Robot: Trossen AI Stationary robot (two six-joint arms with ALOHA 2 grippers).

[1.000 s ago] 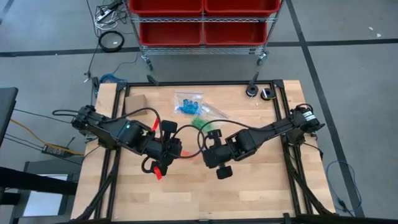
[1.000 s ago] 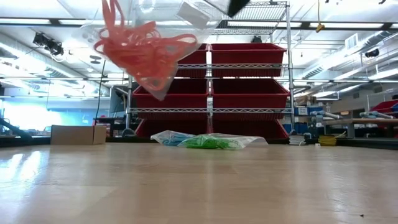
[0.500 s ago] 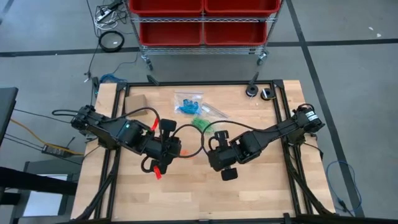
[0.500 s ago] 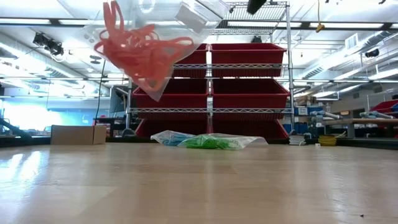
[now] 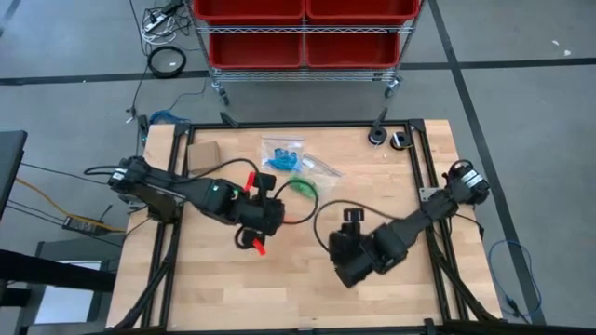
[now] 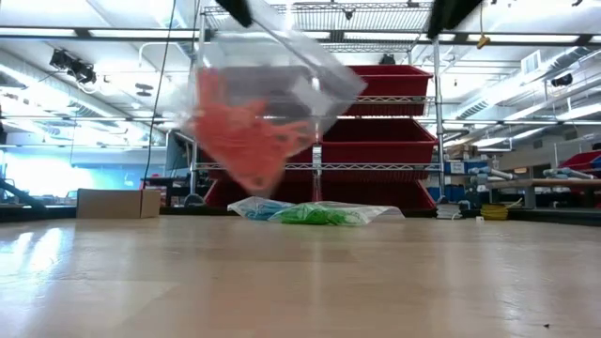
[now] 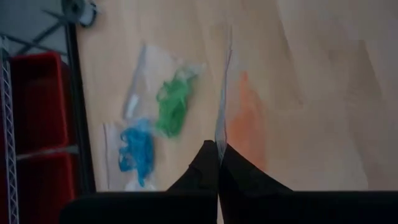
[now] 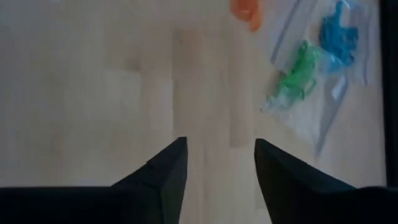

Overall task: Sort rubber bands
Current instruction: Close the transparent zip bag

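Left gripper [image 7: 217, 163] is holding a clear plastic zip bag of orange rubber bands [image 6: 246, 141] up in the air above the pale wooden table [image 5: 298, 288].

Its two dark fingers are pressing together, pinching the bag's top edge, and the bag is hanging blurred. The right gripper [image 8: 216, 163] is sitting apart over bare wood nearer the front, its fingers spreading wide around nothing. Two more clear bags are lying side by side near the table's far edge, one with green rubber bands [image 5: 301, 186], one with blue rubber bands [image 5: 279, 158]. A small tan cardboard box [image 5: 204, 153] is sitting at the far left corner.
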